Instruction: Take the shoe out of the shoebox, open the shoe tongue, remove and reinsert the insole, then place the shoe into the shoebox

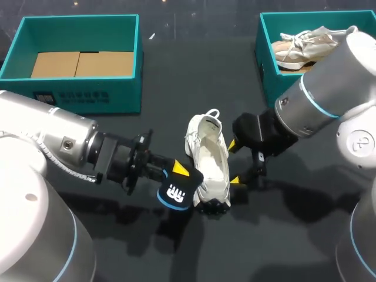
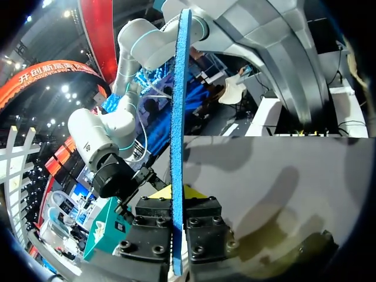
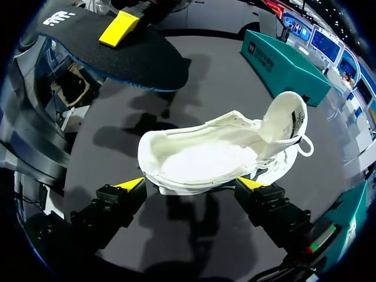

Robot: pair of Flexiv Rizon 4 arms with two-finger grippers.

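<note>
The white shoe lies on the dark table, tongue toward the far side. Its mouth is spread wide, and in the right wrist view the shoe shows a bare white inside. My left gripper is shut on the black, blue-edged insole and holds it just left of the shoe's heel. The left wrist view shows that insole edge-on, clamped between the left gripper fingers. My right gripper stands open beside the shoe's right flank. Its yellow tips flank the shoe's near side without touching it.
A teal shoebox with cardboard lining stands at the back left. Another teal shoebox at the back right holds a beige shoe. The left arm's insole hangs above the table beside the shoe.
</note>
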